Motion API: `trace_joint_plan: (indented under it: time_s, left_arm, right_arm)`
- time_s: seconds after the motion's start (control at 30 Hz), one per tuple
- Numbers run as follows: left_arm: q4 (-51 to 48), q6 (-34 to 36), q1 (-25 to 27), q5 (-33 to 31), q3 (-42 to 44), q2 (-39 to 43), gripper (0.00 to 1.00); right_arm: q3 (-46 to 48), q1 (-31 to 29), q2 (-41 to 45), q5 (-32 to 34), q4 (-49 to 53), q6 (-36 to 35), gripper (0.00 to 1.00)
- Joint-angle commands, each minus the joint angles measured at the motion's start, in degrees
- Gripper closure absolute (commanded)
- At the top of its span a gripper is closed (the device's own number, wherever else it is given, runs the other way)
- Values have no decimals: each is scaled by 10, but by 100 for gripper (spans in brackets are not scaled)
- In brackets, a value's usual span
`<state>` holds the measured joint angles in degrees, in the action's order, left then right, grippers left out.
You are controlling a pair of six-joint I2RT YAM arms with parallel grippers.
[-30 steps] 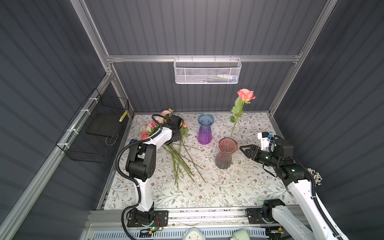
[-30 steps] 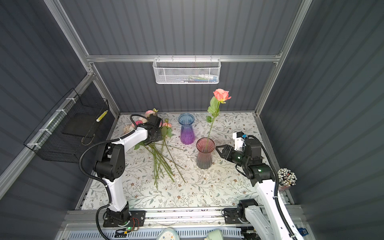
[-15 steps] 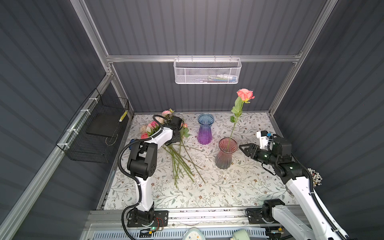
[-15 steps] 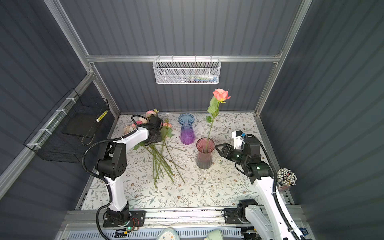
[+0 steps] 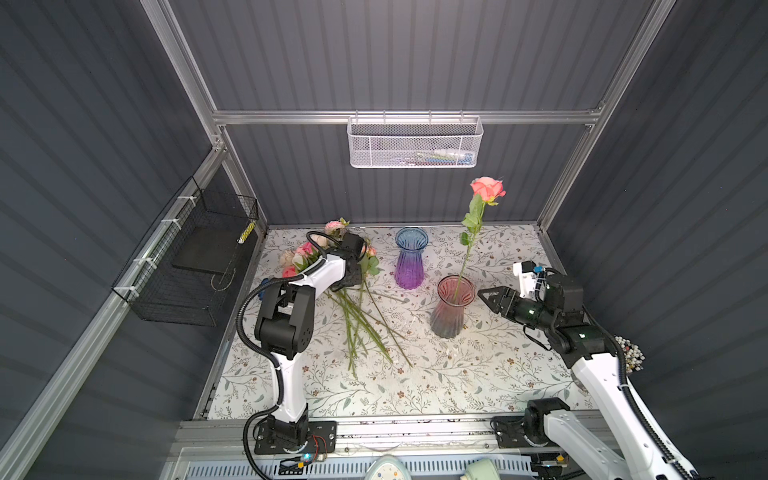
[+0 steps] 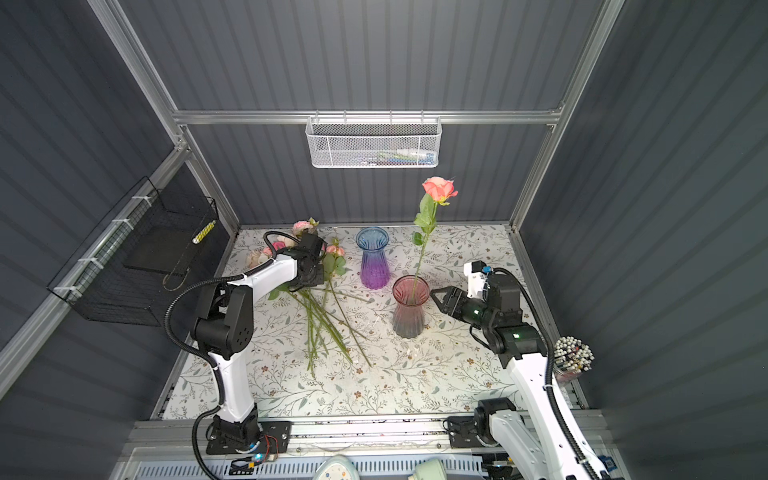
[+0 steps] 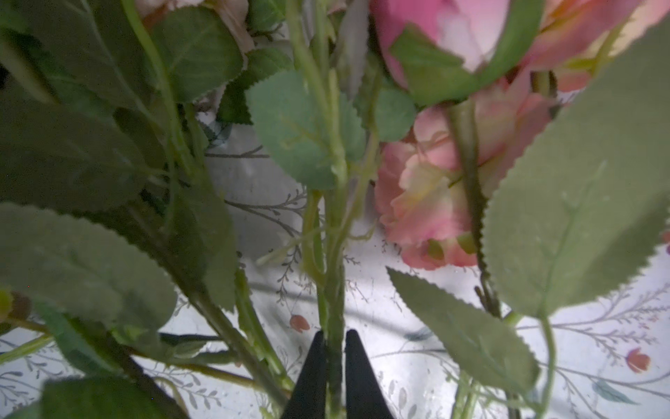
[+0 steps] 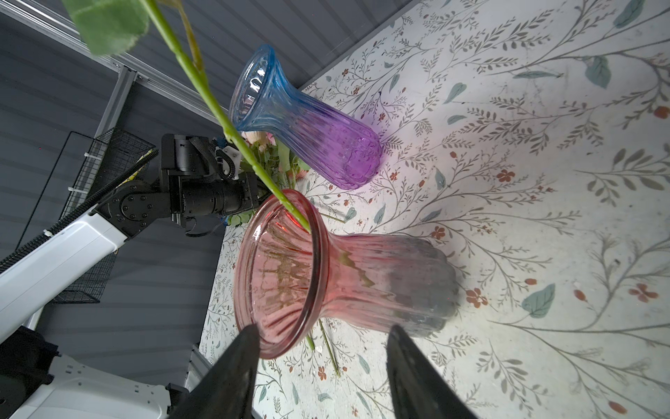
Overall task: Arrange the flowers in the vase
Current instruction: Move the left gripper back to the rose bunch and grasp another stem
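Once ajar, left tool (image 7: 334,340) around stem (image 7: 335,286)

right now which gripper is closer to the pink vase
Right. The right gripper hovers open beside the pink vase; the left gripper is across the table, shut on a stem in the flower pile.

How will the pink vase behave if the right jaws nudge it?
The pink vase looks like ribbed glass: likely rigid, slick, breakable. The tall rose leaning on its rim probably makes it tip-prone if pushed high.
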<state>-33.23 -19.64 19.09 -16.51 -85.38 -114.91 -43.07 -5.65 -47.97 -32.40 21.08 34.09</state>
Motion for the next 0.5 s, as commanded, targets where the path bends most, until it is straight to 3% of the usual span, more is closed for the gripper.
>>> trace_joint_plan:
  time_s: [0.0,0.47]
  left_arm:
    - [-2,1,-5,29,2,-5,95]
    - [27,-31,-5,165,-13,134,100]
  right_arm:
    - [-11,-2,3,-6,2,-6,42]
    - [-13,-4,14,-6,5,-2,42]
